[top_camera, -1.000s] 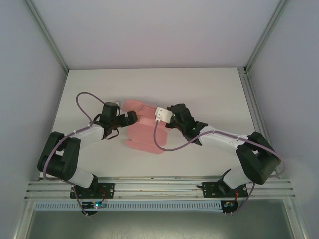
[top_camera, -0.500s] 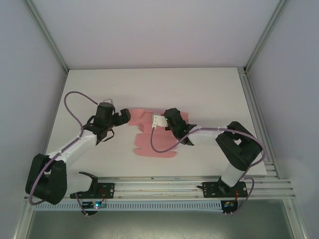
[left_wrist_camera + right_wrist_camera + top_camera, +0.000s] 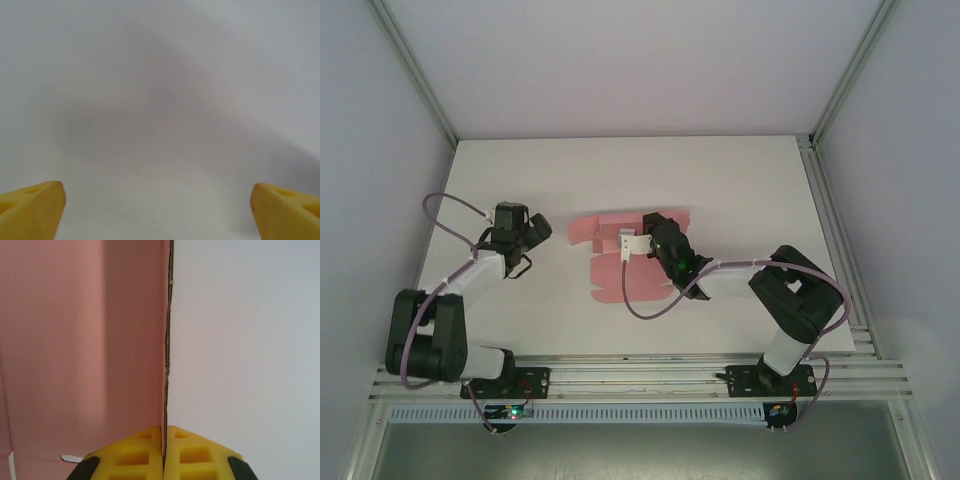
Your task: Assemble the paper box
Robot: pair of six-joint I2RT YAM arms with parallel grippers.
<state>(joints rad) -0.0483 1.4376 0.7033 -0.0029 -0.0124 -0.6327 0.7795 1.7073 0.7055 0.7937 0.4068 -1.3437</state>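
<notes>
The paper box was seen as a partly folded pink die-cut sheet, its far part raised, at the middle of the table. Its nearest panel was spread flat toward the table's near edge. Further in, the right gripper was placed over the sheet at the table's middle. In the right wrist view, its yellow fingertips were pressed together on a thin edge of the pink card, which was pinched between them. The left gripper was held over the table's left part, apart from the sheet. Its jaws were spread wide over bare table, with nothing gripped. Farthest in, the sheet's far wall was folded up, with a side flap sticking out to the left.
</notes>
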